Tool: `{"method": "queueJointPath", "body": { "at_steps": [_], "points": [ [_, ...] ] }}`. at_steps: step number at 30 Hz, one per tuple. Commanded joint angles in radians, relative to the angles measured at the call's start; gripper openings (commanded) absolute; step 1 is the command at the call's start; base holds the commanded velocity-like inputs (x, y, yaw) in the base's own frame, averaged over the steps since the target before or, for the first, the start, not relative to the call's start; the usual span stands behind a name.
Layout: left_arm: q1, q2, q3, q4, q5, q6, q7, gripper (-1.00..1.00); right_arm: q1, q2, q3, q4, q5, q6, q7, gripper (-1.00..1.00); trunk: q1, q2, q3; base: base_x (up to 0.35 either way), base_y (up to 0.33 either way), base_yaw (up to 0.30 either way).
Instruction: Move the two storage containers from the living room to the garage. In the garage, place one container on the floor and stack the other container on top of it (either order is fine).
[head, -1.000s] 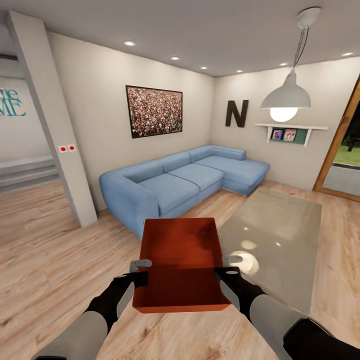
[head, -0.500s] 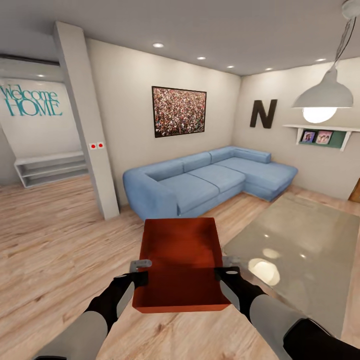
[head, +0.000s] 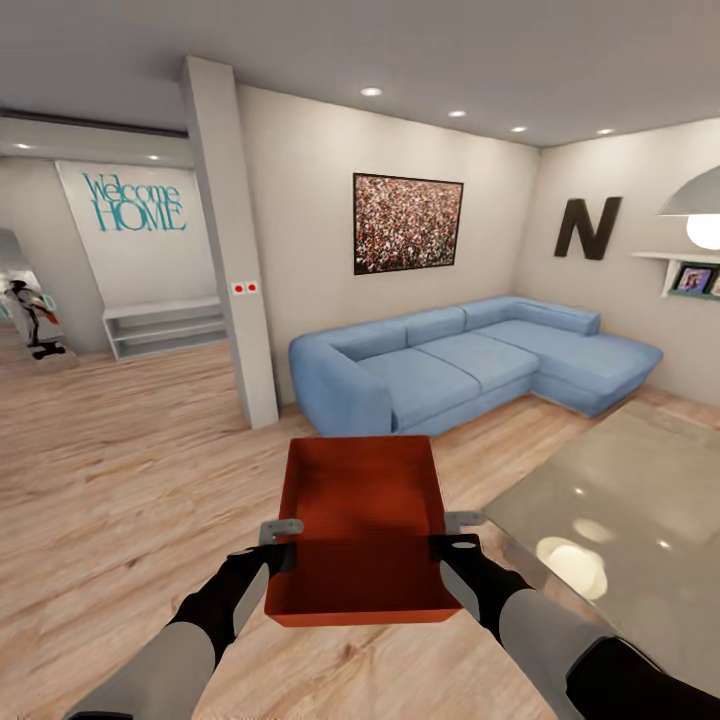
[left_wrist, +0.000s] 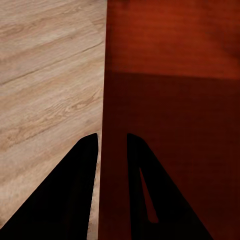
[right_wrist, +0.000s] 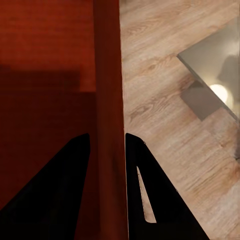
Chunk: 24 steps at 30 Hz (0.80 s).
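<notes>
I carry one orange-red storage container (head: 362, 520), an open-topped box, level in front of my trunk above the living room's wood plank flooring (head: 120, 480). My left gripper (head: 282, 545) is shut on its left wall, with one finger inside and one outside. My right gripper (head: 455, 535) is shut on the right wall in the same way. The left wrist view has the box wall (left_wrist: 170, 75) running between the left gripper's (left_wrist: 112, 136) dark fingers. The right wrist view has the wall (right_wrist: 107, 75) clamped in the right gripper (right_wrist: 107, 135). The garage and its floor are out of view.
A blue corner sofa (head: 470, 365) stands ahead against the far wall. A low glass table (head: 620, 500) lies close on my right. A white pillar (head: 235, 260) rises ahead to the left, with an open passage and a low white shelf (head: 165, 325) beyond it.
The whole view has swung left: the sofa, table and lamp slid right and the "Welcome HOME" wall came into sight. Box and both arms keep the same pose.
</notes>
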<state>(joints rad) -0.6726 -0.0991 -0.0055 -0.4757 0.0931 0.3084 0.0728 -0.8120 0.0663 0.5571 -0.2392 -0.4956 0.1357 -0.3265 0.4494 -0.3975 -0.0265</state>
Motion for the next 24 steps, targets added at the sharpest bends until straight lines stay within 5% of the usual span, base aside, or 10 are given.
{"method": "queueJointPath", "body": {
  "at_steps": [1, 24],
  "points": [
    [-0.001, 0.001, 0.001, -0.003, -0.019, 0.008, 0.018, -1.00, -0.001, -0.003, 0.010, 0.000, 0.005, 0.008, -0.016, -1.00, 0.001, -0.003, -0.002, 0.000, 0.000, 0.286],
    [-0.001, 0.001, 0.001, -0.004, -0.019, 0.000, 0.016, -1.00, -0.001, -0.003, 0.010, 0.000, 0.005, 0.008, -0.016, -1.00, 0.001, -0.003, -0.002, 0.000, 0.000, 0.286]
  ]
}}
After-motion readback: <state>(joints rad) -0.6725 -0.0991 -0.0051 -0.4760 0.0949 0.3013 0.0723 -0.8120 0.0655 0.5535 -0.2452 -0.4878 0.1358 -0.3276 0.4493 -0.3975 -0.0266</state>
